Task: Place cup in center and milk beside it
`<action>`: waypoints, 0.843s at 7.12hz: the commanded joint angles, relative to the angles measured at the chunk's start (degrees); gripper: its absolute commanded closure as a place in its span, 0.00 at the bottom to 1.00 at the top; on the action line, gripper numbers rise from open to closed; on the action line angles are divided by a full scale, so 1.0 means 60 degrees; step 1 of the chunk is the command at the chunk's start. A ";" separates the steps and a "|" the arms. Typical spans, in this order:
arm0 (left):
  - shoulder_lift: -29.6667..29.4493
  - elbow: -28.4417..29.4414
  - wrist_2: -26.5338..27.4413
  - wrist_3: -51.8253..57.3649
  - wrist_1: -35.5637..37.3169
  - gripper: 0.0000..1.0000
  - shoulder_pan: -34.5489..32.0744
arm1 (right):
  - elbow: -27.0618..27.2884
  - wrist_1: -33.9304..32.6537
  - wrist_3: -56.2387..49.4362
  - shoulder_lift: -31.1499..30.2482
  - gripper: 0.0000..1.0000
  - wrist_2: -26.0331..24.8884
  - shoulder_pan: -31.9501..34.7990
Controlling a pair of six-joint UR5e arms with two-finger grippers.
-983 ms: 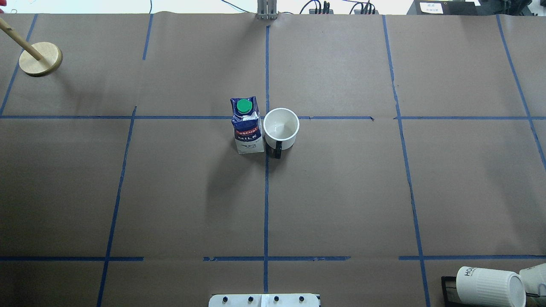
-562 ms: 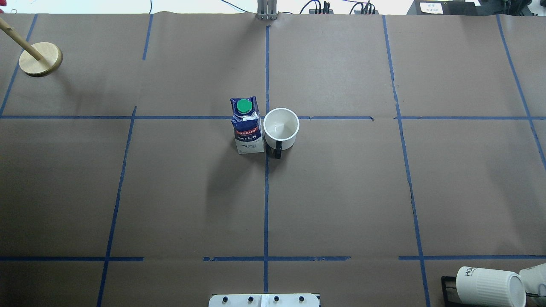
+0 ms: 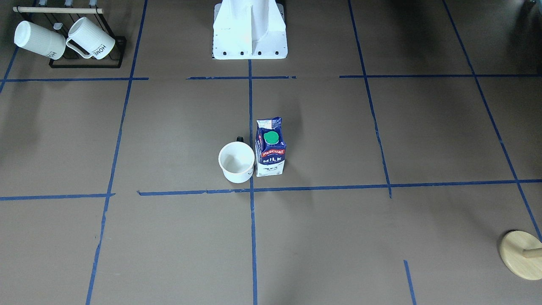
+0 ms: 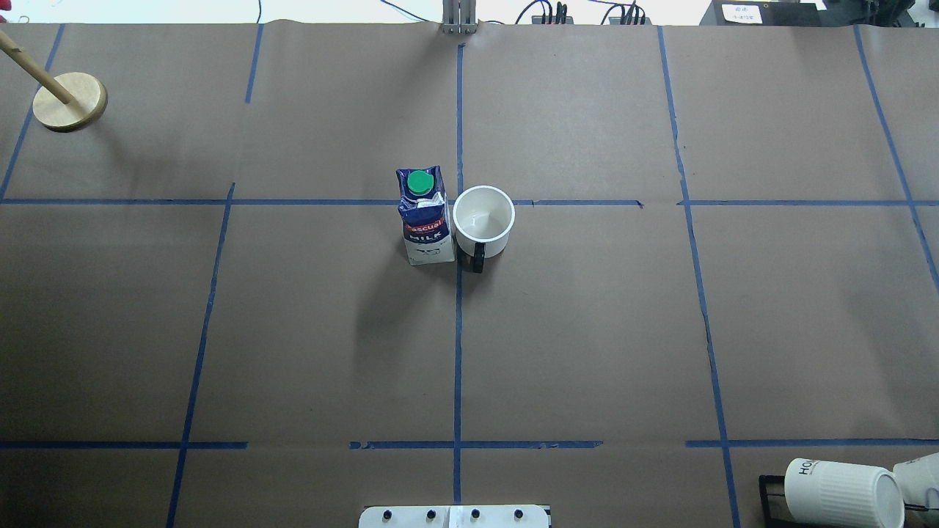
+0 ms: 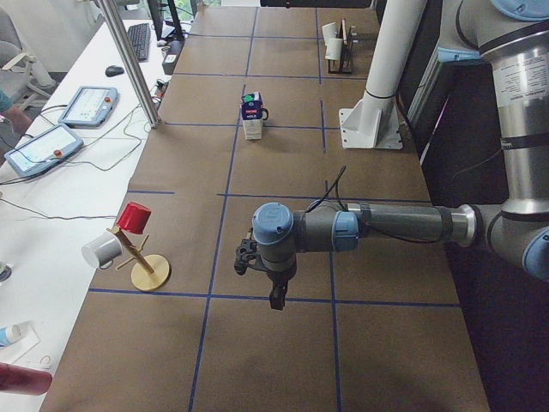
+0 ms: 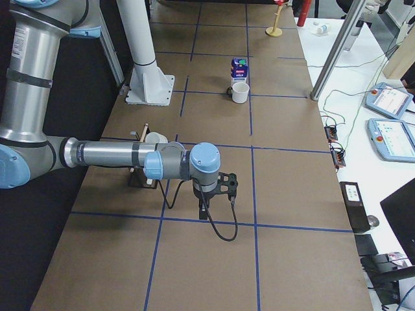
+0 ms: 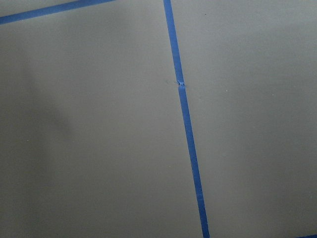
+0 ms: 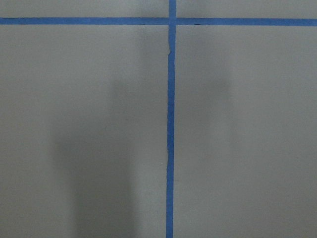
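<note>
robot base [image 3: 250, 38]: white pedestal, nearest item, straight back from the center [image 3: 251, 189] on the same tape line.
mug rack [image 3: 84, 63]: black, held two ribbed mugs [image 3: 40, 40] lying tilted; near edge, well off to robot's right of the center.
right gripper [image 6: 202, 210]: pointed down over the brown paper [image 4: 587, 330], well to the right of the center, apart from everything. Jaws: couldn't tell, seen in the side view only.
left gripper [image 5: 274, 297]: pointed down over the paper, well to the left of the center. Jaws: couldn't tell either.
wrist cams: showed paper and blue tape only.
cup [image 4: 483, 220]: upright, mouth up, black handle toward the robot; stood just on the robot's side of the center, right of the long tape line.
milk [image 4: 424, 220]: upright, green cap up, just beside the cup on its left, across the tape line. Contact not resolvable.
wooden stand [image 4: 70, 101]: round base with a peg, far left corner, well away from the center.
</note>
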 commanded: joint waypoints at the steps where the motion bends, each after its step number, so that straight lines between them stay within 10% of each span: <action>1: 0.0008 -0.0007 0.0001 -0.0013 -0.0009 0.00 0.0001 | -0.0018 0.0006 0.0016 0.0015 0.00 0.0005 0.0000; 6: -0.0006 -0.0007 0.0074 -0.0013 -0.0009 0.00 0.0001 | -0.0003 0.0006 0.0031 0.0073 0.00 0.0035 0.0000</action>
